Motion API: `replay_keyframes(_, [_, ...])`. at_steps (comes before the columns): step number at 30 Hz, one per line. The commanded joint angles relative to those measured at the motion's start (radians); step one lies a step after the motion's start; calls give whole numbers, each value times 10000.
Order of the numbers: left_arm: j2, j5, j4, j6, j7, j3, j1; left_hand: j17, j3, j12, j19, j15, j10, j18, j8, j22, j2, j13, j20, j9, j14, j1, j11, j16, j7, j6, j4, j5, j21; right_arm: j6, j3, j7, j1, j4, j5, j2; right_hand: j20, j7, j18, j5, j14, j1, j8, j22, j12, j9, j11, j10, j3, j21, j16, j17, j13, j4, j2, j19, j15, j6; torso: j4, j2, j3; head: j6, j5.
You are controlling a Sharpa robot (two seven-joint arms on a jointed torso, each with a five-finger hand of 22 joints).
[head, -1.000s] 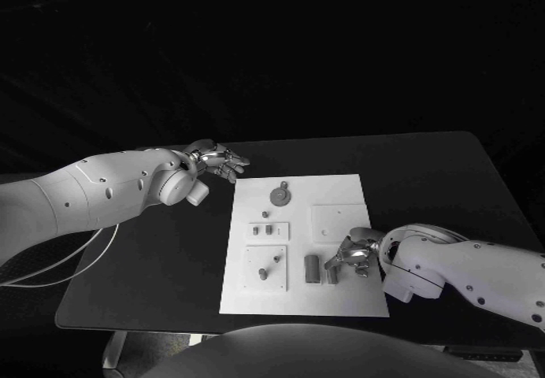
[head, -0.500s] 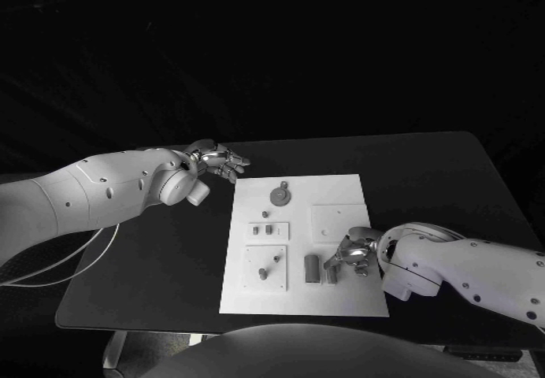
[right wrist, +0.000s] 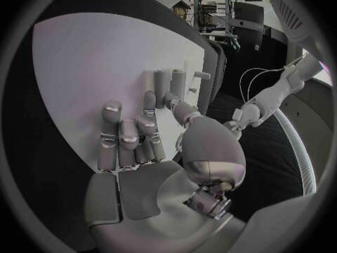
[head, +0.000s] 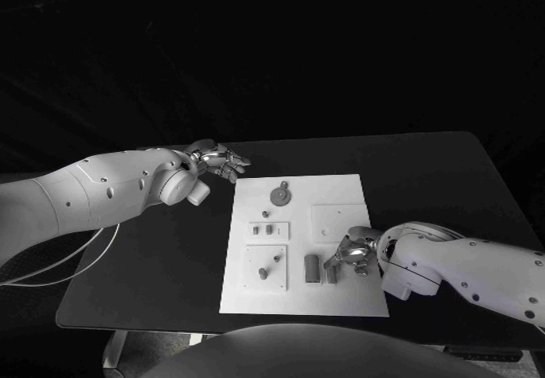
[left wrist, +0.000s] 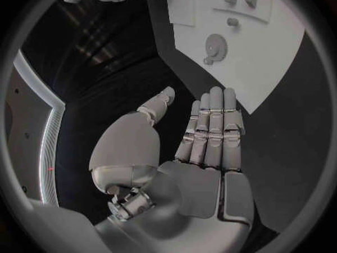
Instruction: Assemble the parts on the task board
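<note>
The white task board point(head: 341, 189) lies mid-table. It carries a gear point(head: 279, 194), a small peg point(head: 266, 213), two small plates with pieces point(head: 269, 231) and two grey bars near its front. My right hand point(head: 354, 256) is held above the board's front right part. Its thumb point(right wrist: 180, 111) and a finger point(right wrist: 149, 100) pinch one grey bar point(right wrist: 163, 84) beside the other bar point(right wrist: 178, 82). My left hand point(head: 218, 164) hovers off the board's far left corner, fingers straight and holding nothing.
The black table point(head: 431, 173) has bare room to the right of the board and behind it. In the left wrist view the board point(left wrist: 281, 50) and its gear point(left wrist: 214, 44) lie beyond my left hand point(left wrist: 210, 135).
The right hand has barely shifted at the grey bar. The left arm has not moved.
</note>
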Motion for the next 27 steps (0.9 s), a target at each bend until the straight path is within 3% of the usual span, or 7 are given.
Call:
replay_keyframes(1, [21, -23, 20, 133, 33, 5, 9, 11, -70, 39, -14, 47, -87, 76, 56, 18, -64, -13, 26, -17, 14, -17, -15, -38, 10, -86, 6, -16, -43, -90, -88, 126, -156, -145, -223, 110, -46, 53, 129, 37, -10, 4, -56, 111, -32, -4, -7, -66, 518, -42, -39, -11, 3, -460, 118, -63, -42, -107, -1, 1, -4, 1, -3])
replay_keyframes(27, [21, -51, 14, 133, 24, 5, 9, 34, -71, 44, -14, 48, -92, 77, 64, 27, -71, -16, 27, -18, 16, -19, -14, -55, 11, -93, 9, -16, -56, -327, -95, 153, -175, -126, -251, 123, -46, 53, 129, 37, -10, 4, -56, 111, -32, -4, -7, -66, 518, -42, -39, -11, 3, -460, 118, -63, -42, -107, -2, -2, -1, 1, 37])
